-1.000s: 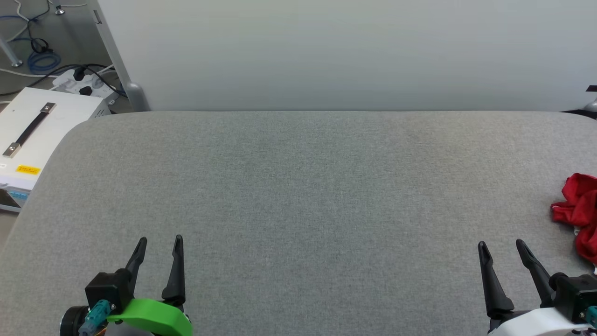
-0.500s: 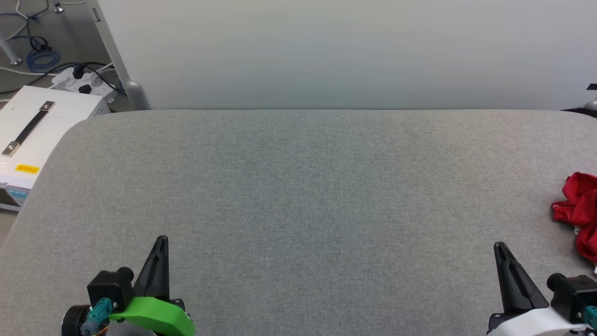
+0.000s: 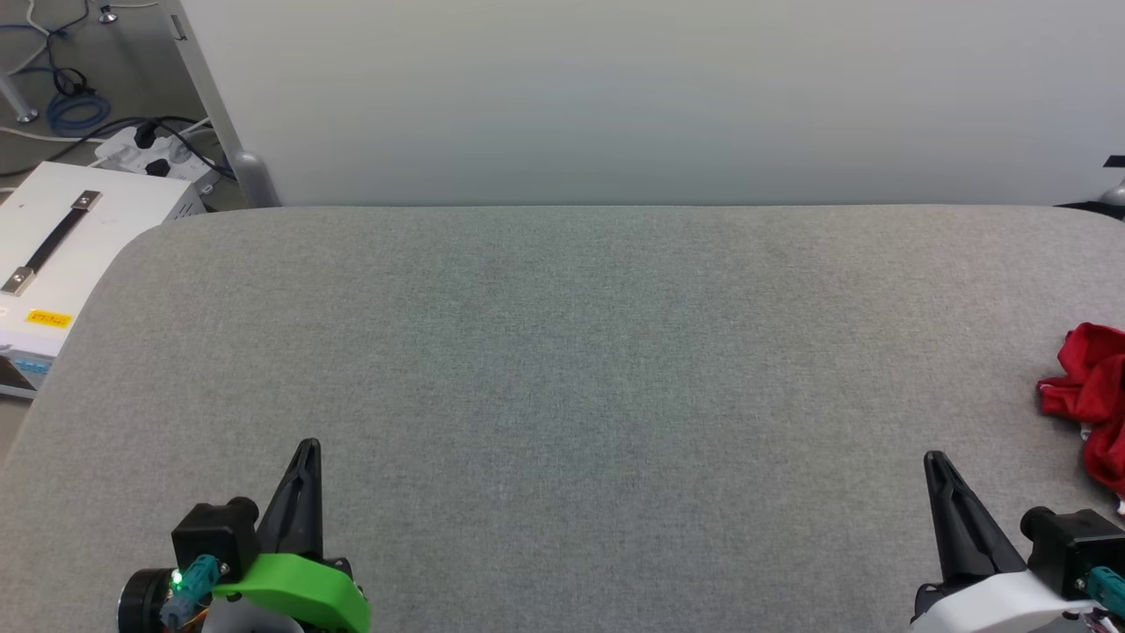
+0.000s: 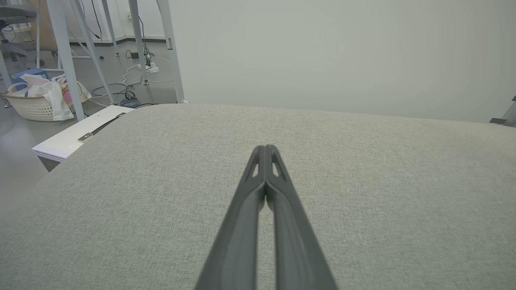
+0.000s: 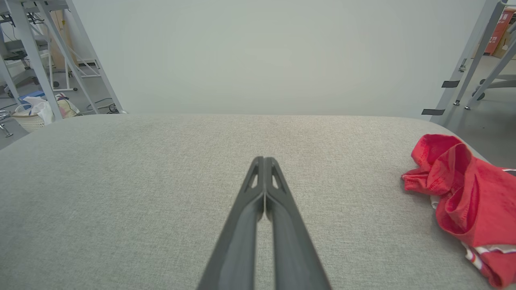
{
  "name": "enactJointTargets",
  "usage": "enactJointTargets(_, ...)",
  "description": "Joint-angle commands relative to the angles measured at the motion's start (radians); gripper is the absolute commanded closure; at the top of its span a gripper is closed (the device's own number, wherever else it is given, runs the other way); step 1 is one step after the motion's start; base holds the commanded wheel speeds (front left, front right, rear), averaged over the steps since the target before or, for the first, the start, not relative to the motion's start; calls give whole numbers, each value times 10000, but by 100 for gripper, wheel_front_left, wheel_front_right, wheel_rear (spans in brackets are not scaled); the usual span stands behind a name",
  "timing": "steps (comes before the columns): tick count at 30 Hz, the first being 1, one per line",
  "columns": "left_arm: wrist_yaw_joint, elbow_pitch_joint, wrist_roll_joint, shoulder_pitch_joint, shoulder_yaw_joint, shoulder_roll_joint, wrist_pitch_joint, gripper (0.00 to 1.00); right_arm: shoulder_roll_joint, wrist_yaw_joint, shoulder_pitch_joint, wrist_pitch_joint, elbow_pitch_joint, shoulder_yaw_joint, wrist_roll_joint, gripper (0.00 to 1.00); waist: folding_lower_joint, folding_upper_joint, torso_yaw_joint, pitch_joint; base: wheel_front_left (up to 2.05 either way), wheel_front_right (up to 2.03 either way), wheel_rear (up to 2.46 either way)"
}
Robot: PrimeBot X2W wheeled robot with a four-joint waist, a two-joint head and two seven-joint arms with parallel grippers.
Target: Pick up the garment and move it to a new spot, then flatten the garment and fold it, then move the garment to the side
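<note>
- Both jaws are pressed together, empty: left gripper (image 3: 308,448) near-left, right gripper (image 3: 934,459) near-right, over the grey table (image 3: 562,352).
- The garment (image 3: 1094,396) lies crumpled at the table's right edge, apart from the right gripper.
- The white box (image 3: 88,229) at left bears a yellow label (image 3: 48,318), unreadable.

A test lab: bare metal frame legs (image 4: 64,60), floor cables (image 3: 79,110), a power strip (image 3: 145,149)

The garment (image 3: 1090,391) lies on the table (image 3: 562,352) — right of the right end effector (image 3: 934,458).
</note>
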Motion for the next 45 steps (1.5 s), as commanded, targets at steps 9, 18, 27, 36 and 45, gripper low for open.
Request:
enactJointTargets(9, -72, -151, 439, -86, 156, -264, 215, 100, -1, -2, -349, 8, 222, 41, -213, 100, 0, 0, -20, 9, 0, 0, 0)
enactJointTargets(18, -93, -258, 716, -110, 267, -420, 392, 100, -1, -2, -505, 10, 376, 72, -321, 100, 0, 0, -38, 17, 0, 0, 0)
enactJointTargets(27, -115, -369, 1000, -134, 381, -580, 574, 100, -1, -3, -665, 13, 535, 104, -432, 100, 0, 0, -57, 26, 0, 0, 0)
enactJointTargets(36, -137, -478, 1284, -158, 495, -740, 756, 100, -1, -4, -826, 15, 694, 136, -542, 100, 0, 0, -76, 34, 0, 0, 0)
enactJointTargets(45, -161, -599, 1596, -185, 620, -916, 956, 100, 0, -4, -1002, 17, 868, 171, -664, 100, 0, 0, -97, 44, 0, 0, 0)
